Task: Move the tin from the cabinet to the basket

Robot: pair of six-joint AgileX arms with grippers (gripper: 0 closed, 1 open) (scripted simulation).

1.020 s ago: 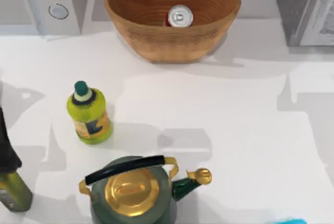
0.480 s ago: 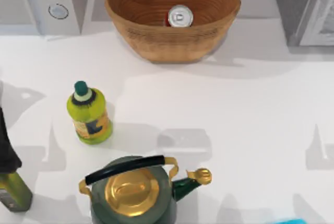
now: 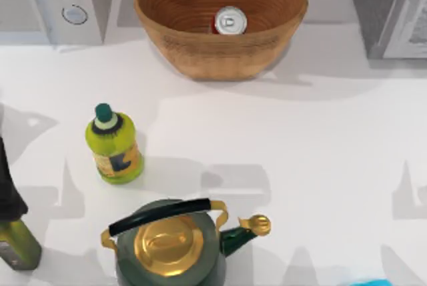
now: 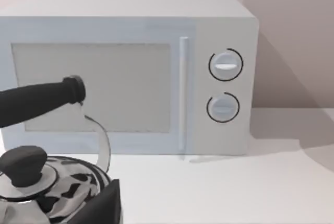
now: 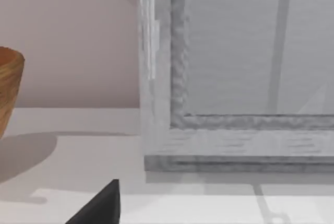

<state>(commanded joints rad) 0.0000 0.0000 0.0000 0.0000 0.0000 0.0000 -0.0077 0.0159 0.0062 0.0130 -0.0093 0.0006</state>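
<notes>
White table [image 3: 300, 166] unchanged, tin [image 3: 231, 21] still in basket [image 3: 200, 53], hands' state untellable

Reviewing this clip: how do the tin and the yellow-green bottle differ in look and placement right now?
The tin is a small round can with a shiny silver top and red side; the bottle is bigger, yellow-green with a dark green cap. The tin sits inside the basket at the table's far side; the bottle stands on the bare table, left of centre. Both are upright.
</notes>
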